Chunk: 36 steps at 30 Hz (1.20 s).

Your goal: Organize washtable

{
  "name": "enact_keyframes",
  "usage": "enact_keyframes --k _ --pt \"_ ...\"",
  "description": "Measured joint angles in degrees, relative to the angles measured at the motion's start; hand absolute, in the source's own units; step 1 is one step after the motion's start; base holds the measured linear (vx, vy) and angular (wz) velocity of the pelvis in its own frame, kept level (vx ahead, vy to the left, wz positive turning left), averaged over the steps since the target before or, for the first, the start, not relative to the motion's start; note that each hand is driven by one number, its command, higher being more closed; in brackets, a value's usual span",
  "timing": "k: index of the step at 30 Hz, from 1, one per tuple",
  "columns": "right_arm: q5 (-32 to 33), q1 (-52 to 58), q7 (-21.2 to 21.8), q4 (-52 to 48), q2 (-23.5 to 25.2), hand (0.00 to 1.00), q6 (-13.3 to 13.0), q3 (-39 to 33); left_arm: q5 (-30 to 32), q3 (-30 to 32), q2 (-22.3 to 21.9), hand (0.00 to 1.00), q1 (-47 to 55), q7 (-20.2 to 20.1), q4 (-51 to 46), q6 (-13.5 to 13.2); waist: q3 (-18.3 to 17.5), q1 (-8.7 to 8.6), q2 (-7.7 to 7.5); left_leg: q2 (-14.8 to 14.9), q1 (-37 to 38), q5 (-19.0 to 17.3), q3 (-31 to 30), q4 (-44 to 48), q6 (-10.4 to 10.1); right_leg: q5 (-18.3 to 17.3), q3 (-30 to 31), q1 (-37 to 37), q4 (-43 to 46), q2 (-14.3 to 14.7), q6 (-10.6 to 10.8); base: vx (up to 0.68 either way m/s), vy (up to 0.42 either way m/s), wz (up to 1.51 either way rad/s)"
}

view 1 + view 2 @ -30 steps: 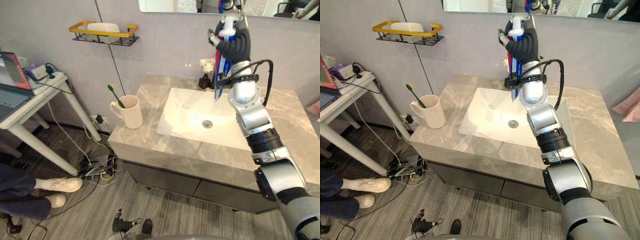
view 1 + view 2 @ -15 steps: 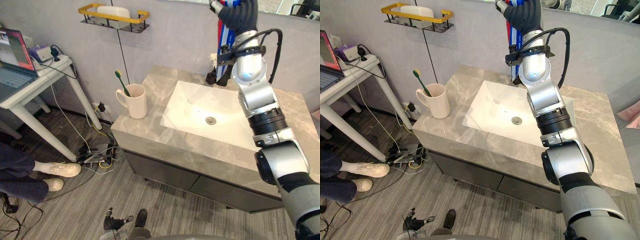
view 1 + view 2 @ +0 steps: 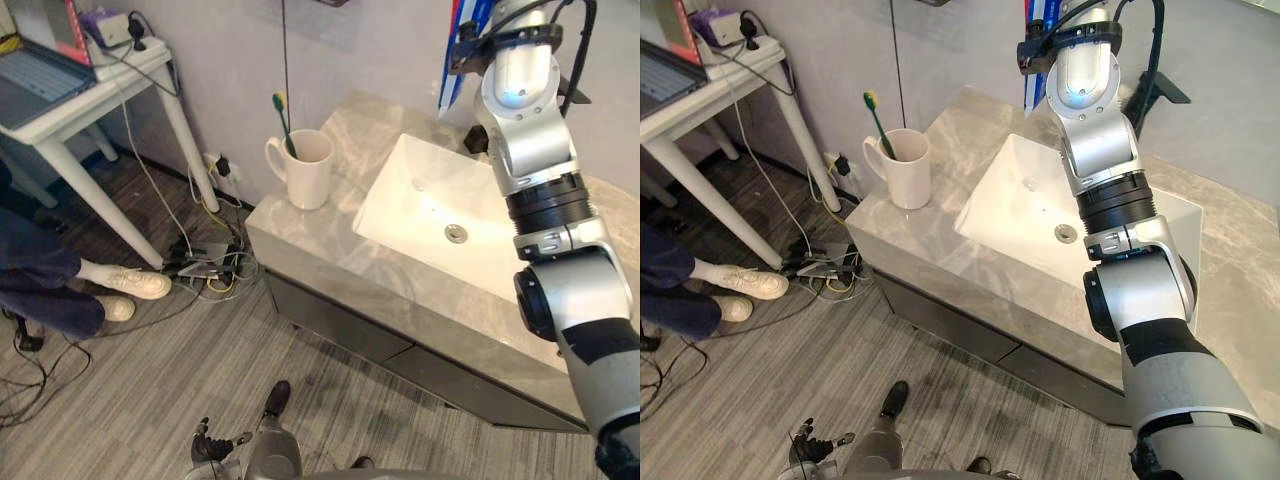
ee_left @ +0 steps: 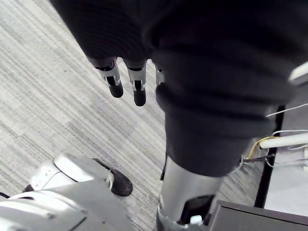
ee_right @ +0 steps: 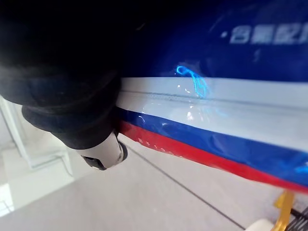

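Noting the left hand [image 4: 136, 86] nearest us, low over the grey striped floor, its fingers loose and straight with nothing in them. Further off, at the left end of the grey veined stone countertop [image 3: 330, 250], we see a cream mug [image 3: 305, 172]. It holds one leaning green toothbrush [image 3: 283, 125], head up. Right of it lies the white rectangular basin [image 3: 420, 215] with a round metal drain [image 3: 456, 233]. Farthest, high above the basin's far edge, the right hand [image 5: 105, 153] clasps the toothpaste tube [image 5: 216, 115], which is glossy blue with white and red bands.
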Motion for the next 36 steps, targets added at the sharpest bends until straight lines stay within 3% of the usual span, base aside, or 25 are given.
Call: enact_keyframes --k 5,11,15,22,27,31,33,36 --pt "4.07 -0.09 -1.03 -0.37 3.89 1.0 0.03 -1.97 -1.11 0.12 0.0 0.0 -0.56 0.05 -1.04 0.05 0.73 1.78 -1.54 -0.34 -1.83 0.13 -1.12 0.01 -0.19 0.01 -1.37 -0.77 -0.33 -0.07 0.01 -0.01 -0.027 0.12" --pt "4.98 -0.1 -1.2 -0.38 7.08 1.0 0.02 -1.97 -1.75 0.1 0.06 0.0 -0.71 0.22 -1.06 0.14 0.77 2.07 -1.67 -0.91 -1.87 0.87 -1.77 0.26 -0.91 0.02 -2.18 0.32 -1.35 -0.09 0.02 0.01 -0.017 0.11" --pt "5.68 -0.1 -2.23 -0.39 7.39 1.0 0.0 -2.15 -1.89 -0.19 -0.03 0.0 -0.99 0.43 -1.89 0.14 0.77 3.19 -1.69 -0.72 -2.17 0.83 -2.09 -0.02 -0.86 0.04 -2.43 0.38 -1.83 0.36 -0.01 -0.05 -0.028 0.04" --pt "6.77 0.12 -2.81 -3.48 7.57 1.0 -0.02 -2.25 -2.33 -0.16 0.05 0.0 -1.25 1.33 -4.81 -0.1 1.49 3.36 -2.97 -1.04 -4.04 0.76 -3.63 0.0 -0.55 0.04 -4.06 -0.16 -2.06 0.56 0.0 0.0 -0.013 0.13" --pt "7.76 1.28 -4.46 -8.23 7.56 1.0 -0.44 -2.39 -2.5 -0.17 -0.04 0.0 -1.27 1.32 -4.98 -0.14 1.51 3.52 -2.99 -1.3 -4.8 0.82 -3.71 -0.01 -0.42 0.03 -3.94 -0.85 -2.04 0.63 0.01 0.0 -0.001 0.01" --pt "7.78 4.4 -4.76 -9.85 7.5 1.0 -1.29 -4.22 -2.95 -0.18 -0.34 0.0 -2.08 1.33 -4.96 -0.15 1.71 4.83 -3.15 -1.26 -5.15 0.33 -3.64 -0.03 0.37 0.02 -4.07 -1.1 -2.06 0.7 0.01 -0.01 0.0 0.01" --pt "7.83 4.69 -4.8 -10.02 7.26 1.0 -1.3 -4.64 -3.6 -0.12 -0.39 0.0 -2.77 1.33 -4.96 -0.22 1.91 4.78 -3.39 -1.25 -6.32 0.41 -3.66 -0.03 1.49 0.02 -4.54 -2.0 -2.03 0.7 0.01 -0.02 0.003 0.08" --pt "7.88 5.26 -4.89 -10.22 7.27 1.0 -1.3 -4.64 -3.99 -0.13 -0.5 0.0 -3.32 1.33 -4.92 -0.24 2.03 4.86 -3.49 -1.37 -6.84 0.5 -3.81 -0.01 1.58 0.02 -4.78 -2.21 -2.0 0.72 0.01 0.01 0.004 0.1"
